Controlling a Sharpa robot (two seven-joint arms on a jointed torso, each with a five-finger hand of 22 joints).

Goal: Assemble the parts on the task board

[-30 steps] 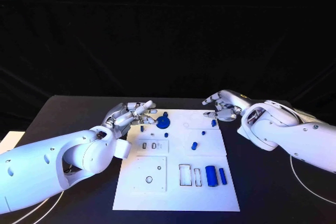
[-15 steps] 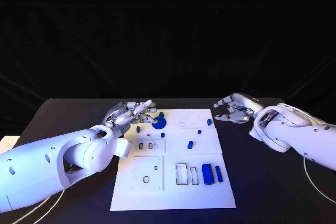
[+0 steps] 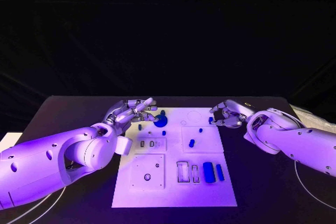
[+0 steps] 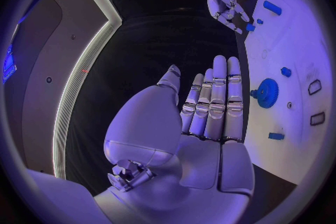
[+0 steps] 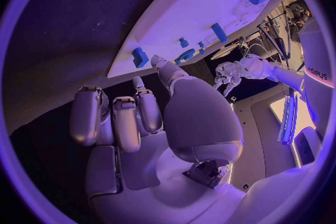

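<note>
- At the centre of the black table [image 3: 77, 112] we see the white rectangular task board [image 3: 175, 192], its long side running from 12 toward 6 o'clock in the head view.
- Toward 11 o'clock on the board sits a round blue gear-like disc [image 3: 160, 121]; the left wrist view shows its toothed rim [image 4: 266, 92].
- Our left silver many-fingered hand [image 3: 133, 113] hovers at the board's 10 o'clock edge, just beside that disc. In the left wrist view its fingers [image 4: 213, 102] lie straight and side by side, the palm bare; it holds nothing.
- Our right silver many-fingered hand [image 3: 227, 114] sits at the board's 2 o'clock corner, near a small blue peg [image 3: 210, 120] by the edge. In the right wrist view its fingers [image 5: 115, 117] curl loosely, apart from the thumb, with nothing between them.
- Near the board's middle we see a short blue upright pin [image 3: 191, 143] and a smaller blue stud [image 3: 200, 130] above it toward 12 o'clock.
- Toward 5 o'clock lie a thick blue cylinder [image 3: 208, 172] and, just beside it, a thin blue bar [image 3: 220, 172], both lengthwise along the board.
- Beside the cylinder toward 9 o'clock are two narrow rectangular slots [image 3: 183, 173].
- Toward 7 o'clock a raised white square plate [image 3: 148, 171] carries an oval hole.
</note>
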